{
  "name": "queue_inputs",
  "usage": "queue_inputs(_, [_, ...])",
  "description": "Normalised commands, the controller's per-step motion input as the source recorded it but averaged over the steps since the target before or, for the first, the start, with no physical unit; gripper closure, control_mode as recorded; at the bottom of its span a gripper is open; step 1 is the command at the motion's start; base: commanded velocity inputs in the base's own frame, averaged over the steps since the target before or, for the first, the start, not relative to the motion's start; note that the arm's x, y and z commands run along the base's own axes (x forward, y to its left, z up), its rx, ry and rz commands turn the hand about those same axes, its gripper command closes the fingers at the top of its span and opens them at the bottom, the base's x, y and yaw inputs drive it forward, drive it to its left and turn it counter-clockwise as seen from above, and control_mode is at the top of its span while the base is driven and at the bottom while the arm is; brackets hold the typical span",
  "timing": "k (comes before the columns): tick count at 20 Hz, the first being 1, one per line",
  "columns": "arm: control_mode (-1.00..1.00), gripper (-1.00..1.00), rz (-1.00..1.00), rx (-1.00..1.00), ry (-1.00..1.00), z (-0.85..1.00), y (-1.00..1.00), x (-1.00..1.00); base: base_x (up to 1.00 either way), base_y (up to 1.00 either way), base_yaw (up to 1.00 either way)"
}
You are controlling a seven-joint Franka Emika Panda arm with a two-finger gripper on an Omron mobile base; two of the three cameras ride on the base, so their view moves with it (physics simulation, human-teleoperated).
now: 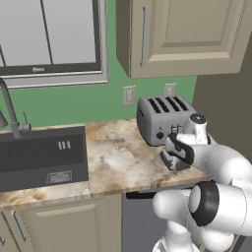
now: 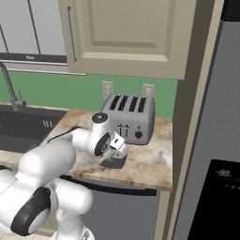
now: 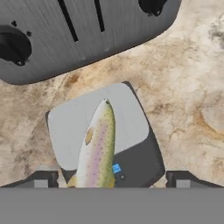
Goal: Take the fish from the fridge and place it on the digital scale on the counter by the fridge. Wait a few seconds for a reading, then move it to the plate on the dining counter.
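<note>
While the slender olive-green and pink speckled fish [image 3: 97,146] is lying on the small dark-grey digital scale [image 3: 127,118] before the silver four-slot toaster [image 3: 83,35], we are seeing our gripper [image 3: 112,179] hovering wide-spread above it, holding nothing.

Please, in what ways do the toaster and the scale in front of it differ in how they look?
The toaster is tall and silver with four slots on top; the scale is low and dark grey with a flat, lighter top. The toaster is much wider than the scale. The scale carries the fish lying along its top, while nothing lies on the toaster. Both stand on the marbled counter, close to each other.
</note>
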Motion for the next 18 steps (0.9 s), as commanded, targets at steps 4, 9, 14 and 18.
queue_inputs(4, [-1.0, -1.0, 0.0, 0.07, -0.14, 0.86, 0.0, -0.42, 0.0, 0.0, 0.0])
queue_inputs(9, [-1.0, -1.0, 0.0, 0.08, -0.04, 0.75, 0.0, -0.3, 0.0, 0.0, 0.0])
queue_inputs(14, [-1.0, -1.0, 0.0, 0.06, 0.01, 0.29, 0.0, -0.1, 0.0, 0.0, 0.0])
queue_inputs(18, [-1.0, -1.0, 0.0, 0.0, 0.03, 0.0, 0.01, -0.01, 0.0, 0.0, 0.0])
